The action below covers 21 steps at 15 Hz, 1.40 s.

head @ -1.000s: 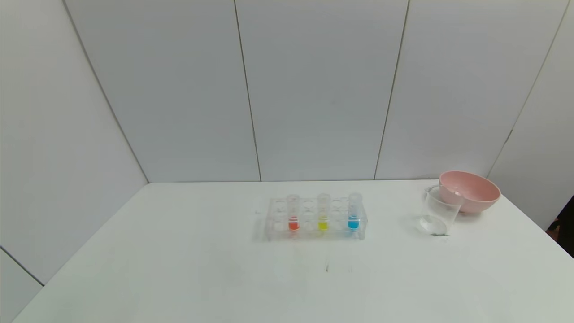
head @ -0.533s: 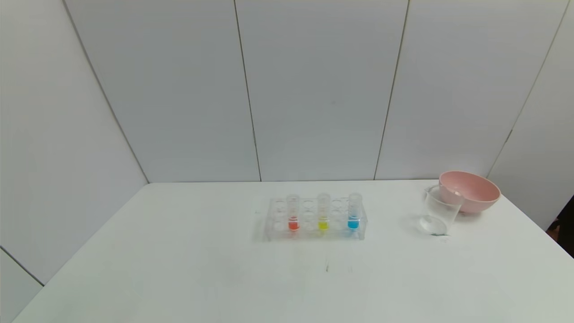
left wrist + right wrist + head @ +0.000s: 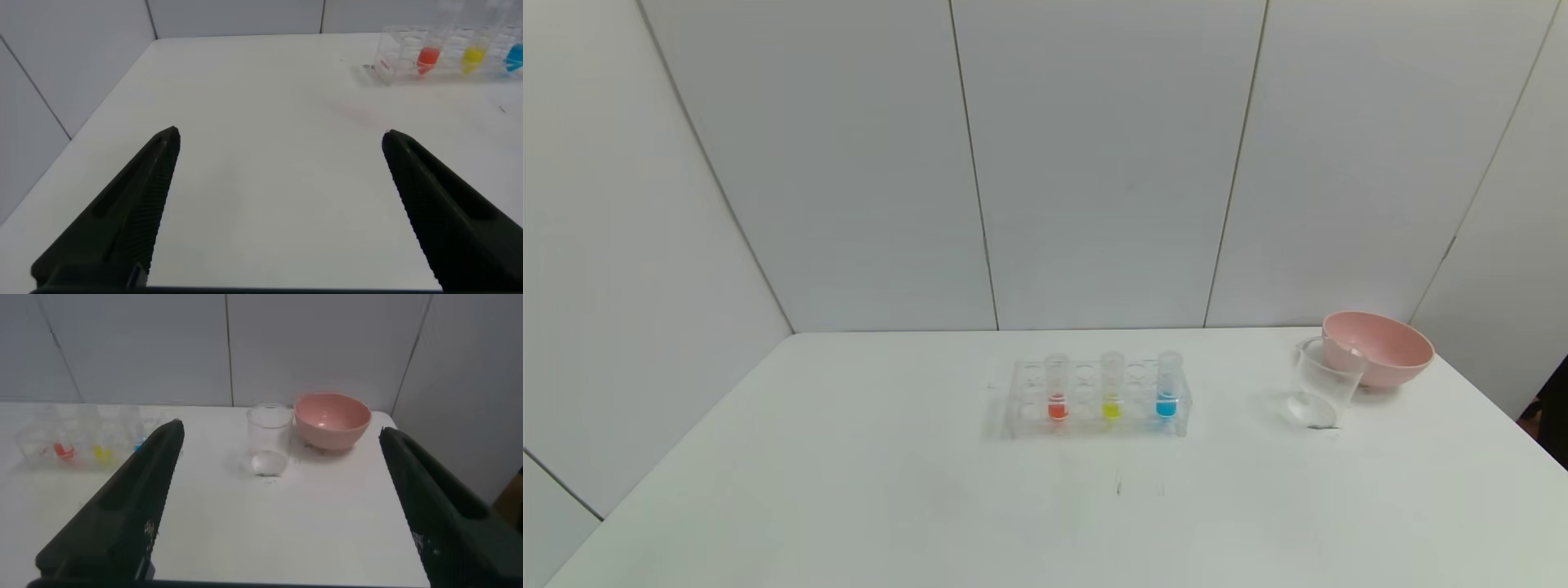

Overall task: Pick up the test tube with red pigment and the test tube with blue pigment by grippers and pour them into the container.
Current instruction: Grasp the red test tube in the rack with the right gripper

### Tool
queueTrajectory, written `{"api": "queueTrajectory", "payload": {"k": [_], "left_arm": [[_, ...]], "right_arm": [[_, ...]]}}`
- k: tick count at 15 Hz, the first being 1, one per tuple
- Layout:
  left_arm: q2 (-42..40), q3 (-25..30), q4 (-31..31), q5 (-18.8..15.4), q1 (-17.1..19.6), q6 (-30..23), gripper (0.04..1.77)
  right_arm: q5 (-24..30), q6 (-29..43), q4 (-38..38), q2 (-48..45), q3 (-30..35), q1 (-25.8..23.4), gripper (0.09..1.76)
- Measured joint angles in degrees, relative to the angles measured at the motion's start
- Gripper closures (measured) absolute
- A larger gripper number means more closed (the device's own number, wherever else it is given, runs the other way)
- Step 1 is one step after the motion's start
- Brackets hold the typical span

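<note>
While neither arm shows in the head view, the white table [image 3: 849, 490] carries a clear rack [image 3: 1098, 400] near the middle of its far edge, with three tubes standing upright in it: the test tube with red pigment [image 3: 1057, 388] toward the left edge, a yellow tube [image 3: 1112, 386] in the middle, and the test tube with blue pigment [image 3: 1168, 385] toward the right edge. Near the far right corner the container [image 3: 1321, 384] stands upright, looking empty, just beside a pink bowl [image 3: 1376, 349] that sits closer to that corner. In the left wrist view, the left pincer [image 3: 280, 139] hangs wide open over the left part of the table, holding nothing, well apart from the rack [image 3: 441, 57], where the red tube [image 3: 427, 55] stands nearest it. In the right wrist view, the right pincer [image 3: 280, 433] is likewise spread wide and empty, short of the container [image 3: 268, 441], with the bowl [image 3: 333, 420] beside that and the rack [image 3: 82, 441] toward the table's middle.
</note>
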State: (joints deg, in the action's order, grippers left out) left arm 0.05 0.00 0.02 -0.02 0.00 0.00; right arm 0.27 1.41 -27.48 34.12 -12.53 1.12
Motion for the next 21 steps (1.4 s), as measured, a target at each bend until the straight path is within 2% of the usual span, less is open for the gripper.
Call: {"api": "queueTrajectory", "payload": {"k": [3, 5, 7, 9, 12, 16, 18, 21], "left_arm": [[0.00, 0.00, -0.02, 0.02, 0.00, 0.00, 0.05], [0.00, 0.00, 0.00, 0.02, 0.00, 0.00, 0.05], [0.00, 0.00, -0.02, 0.02, 0.00, 0.00, 0.05], [0.00, 0.00, 0.02, 0.02, 0.00, 0.00, 0.05], [0.00, 0.00, 0.00, 0.02, 0.00, 0.02, 0.05], [0.00, 0.00, -0.02, 0.02, 0.00, 0.00, 0.05], [0.00, 0.00, -0.02, 0.02, 0.00, 0.00, 0.05], [0.00, 0.00, 0.00, 0.02, 0.00, 0.00, 0.05]], "right_arm": [[-0.65, 1.58, -13.79, 17.97, -0.39, 2.79, 0.14], [-3.16, 2.88, -22.80, 30.23, -0.56, 7.28, 0.14], [-7.24, 3.73, -32.38, 41.40, -0.80, 14.14, 0.14], [-13.68, 4.17, -39.83, 51.04, -1.60, 23.91, 0.14], [-22.67, 4.49, -43.57, 60.11, -3.61, 37.46, 0.14], [-31.85, 5.14, -44.62, 67.06, -6.79, 51.54, 0.14], [-34.73, 6.38, -44.70, 70.56, -9.59, 56.26, 0.14], [-37.52, 8.18, -44.92, 75.58, -13.79, 59.62, 0.14]]}}
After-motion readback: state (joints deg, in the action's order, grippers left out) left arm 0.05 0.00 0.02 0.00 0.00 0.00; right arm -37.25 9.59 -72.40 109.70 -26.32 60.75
